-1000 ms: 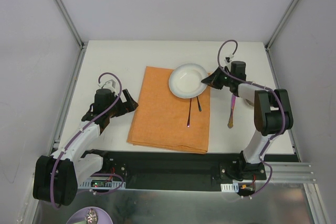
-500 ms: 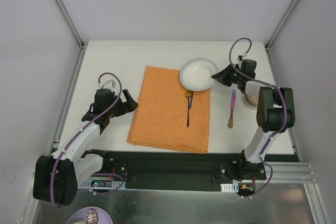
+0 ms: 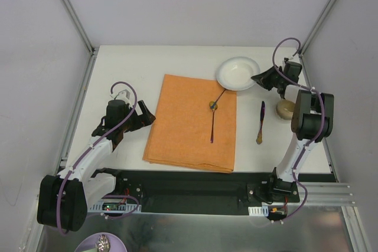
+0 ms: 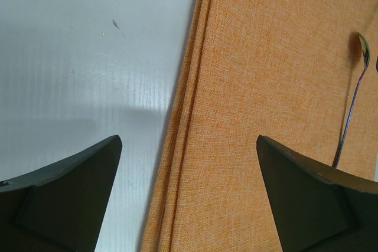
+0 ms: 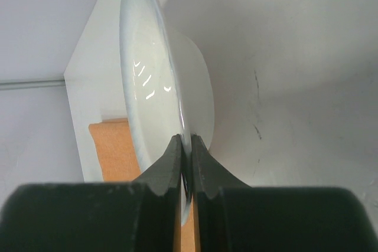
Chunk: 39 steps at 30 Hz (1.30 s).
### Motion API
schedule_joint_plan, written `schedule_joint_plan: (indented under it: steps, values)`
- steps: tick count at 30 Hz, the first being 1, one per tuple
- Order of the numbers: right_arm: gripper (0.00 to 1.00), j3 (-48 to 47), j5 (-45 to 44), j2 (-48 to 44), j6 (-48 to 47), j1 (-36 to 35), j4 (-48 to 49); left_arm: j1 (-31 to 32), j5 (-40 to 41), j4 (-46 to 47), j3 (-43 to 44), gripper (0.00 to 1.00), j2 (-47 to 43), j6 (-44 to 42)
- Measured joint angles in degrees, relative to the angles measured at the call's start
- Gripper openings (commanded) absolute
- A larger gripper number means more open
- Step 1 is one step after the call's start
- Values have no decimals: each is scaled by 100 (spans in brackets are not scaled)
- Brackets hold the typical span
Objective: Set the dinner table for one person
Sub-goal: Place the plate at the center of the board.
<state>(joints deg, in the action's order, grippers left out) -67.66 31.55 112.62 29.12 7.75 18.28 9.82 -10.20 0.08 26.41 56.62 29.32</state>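
The dinner table [image 3: 136, 69], a flat white top with metal rails along its sides, filled the middle of the overhead view, with both arms bolted at its near edge. An orange cloth [image 3: 183, 128] lay flat on it a little left of centre, its folded left edge showing as layered seams in the left wrist view. On the right half of the cloth lay a thin spoon [image 3: 212, 125], bowl end toward the far side and handle toward the arms. A white plate [image 3: 236, 72] sat near the far right of the table, its near edge just over the cloth's far right corner; whether it rested on the table or was lifted off it could not be told. The right gripper [image 3: 258, 79] was pinched tight on the plate's right rim, one finger on each face, as the right wrist view showed edge on. Right of the cloth, on bare table, lay a second slim purple and gold utensil [image 3: 260, 121], its kind too small to tell, and just beyond it a rounded beige thing [image 3: 285, 109] partly hidden by the right arm. The left gripper [image 3: 146, 118] hung above the cloth's left edge with its fingers spread wide and nothing between them. A purple bowl [image 3: 106, 244] showed at the bottom of the overhead view, off the table.
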Motion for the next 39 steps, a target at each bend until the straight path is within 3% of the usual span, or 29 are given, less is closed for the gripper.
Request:
schedule_joint_plan:
  steps: [39]
  values:
    - [1,-638,-474,468,133,595,-59,0,-2,0,0,99,256,-11]
